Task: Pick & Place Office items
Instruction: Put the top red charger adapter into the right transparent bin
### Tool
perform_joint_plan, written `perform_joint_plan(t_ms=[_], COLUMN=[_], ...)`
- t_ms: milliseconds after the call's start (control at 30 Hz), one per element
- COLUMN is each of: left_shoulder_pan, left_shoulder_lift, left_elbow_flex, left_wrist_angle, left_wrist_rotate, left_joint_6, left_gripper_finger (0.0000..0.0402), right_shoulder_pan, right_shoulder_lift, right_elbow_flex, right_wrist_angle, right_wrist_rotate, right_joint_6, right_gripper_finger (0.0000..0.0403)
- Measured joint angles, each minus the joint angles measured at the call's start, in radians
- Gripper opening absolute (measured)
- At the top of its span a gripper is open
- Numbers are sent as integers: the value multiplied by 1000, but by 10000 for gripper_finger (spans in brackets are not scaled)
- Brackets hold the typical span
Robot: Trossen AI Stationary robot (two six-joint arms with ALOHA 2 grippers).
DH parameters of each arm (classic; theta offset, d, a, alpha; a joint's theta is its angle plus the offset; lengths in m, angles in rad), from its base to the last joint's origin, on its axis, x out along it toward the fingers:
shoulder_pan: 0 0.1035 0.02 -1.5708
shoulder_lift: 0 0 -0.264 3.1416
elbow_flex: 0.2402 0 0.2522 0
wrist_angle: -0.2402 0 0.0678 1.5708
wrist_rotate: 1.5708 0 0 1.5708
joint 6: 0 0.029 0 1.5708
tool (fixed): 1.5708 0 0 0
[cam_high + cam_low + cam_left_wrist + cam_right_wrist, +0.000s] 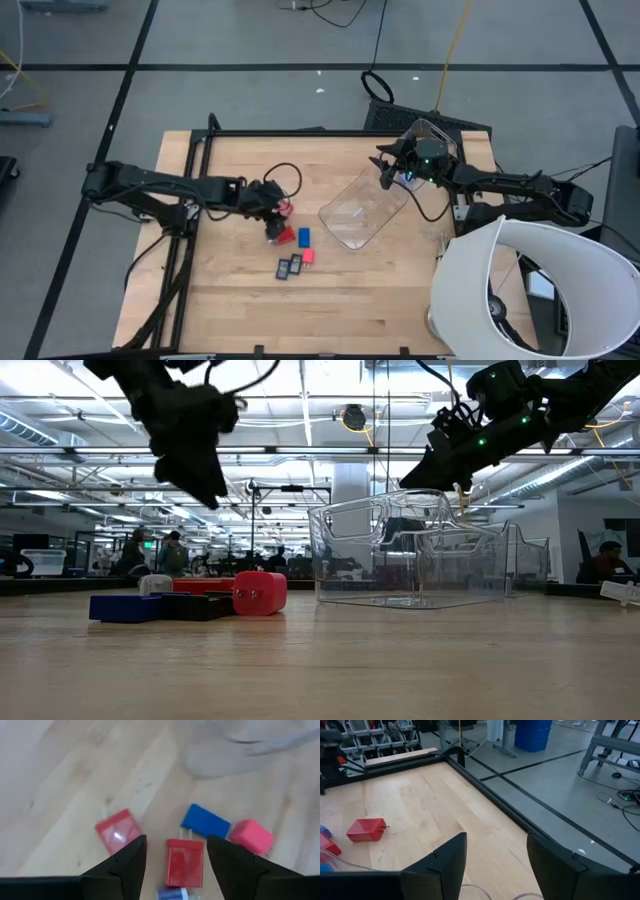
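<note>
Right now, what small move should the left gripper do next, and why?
Probably move toward the back and a little right, over the red block farther back, then lower and close. The left gripper is open and raised above the table, and the other red block lies between its fingers. The clear bin holds no item that I can see.

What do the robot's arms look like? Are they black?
Yes. Both arms are dark, jointed tubes with thin black cables looping off them. The left gripper and right gripper each have two dark, wedge-shaped fingers. Small green lights glow on the right arm's wrist.
</note>
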Motion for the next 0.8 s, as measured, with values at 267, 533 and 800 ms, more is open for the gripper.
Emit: perform_joint_plan(t_ms=[267, 533, 800], left_shoulder_pan=[49, 117, 131], left_shoulder_lift=[143, 252, 321], left_elbow_flex=[0, 0, 1], left_wrist_angle=[-121, -60, 56], left_wrist_rotate=[-14, 22, 78], left_joint_6=[-288, -317, -322], left_gripper_finger=[212, 231, 299], right_shoulder_pan=[0, 0, 0], right_shoulder_lift=[0, 0, 0], right_elbow_flex=[0, 0, 0], right_wrist_angle=[1, 5, 7], right_wrist_rotate=[2, 3, 3], right_joint_6=[1, 1, 0], right_gripper_finger=[196, 196, 196])
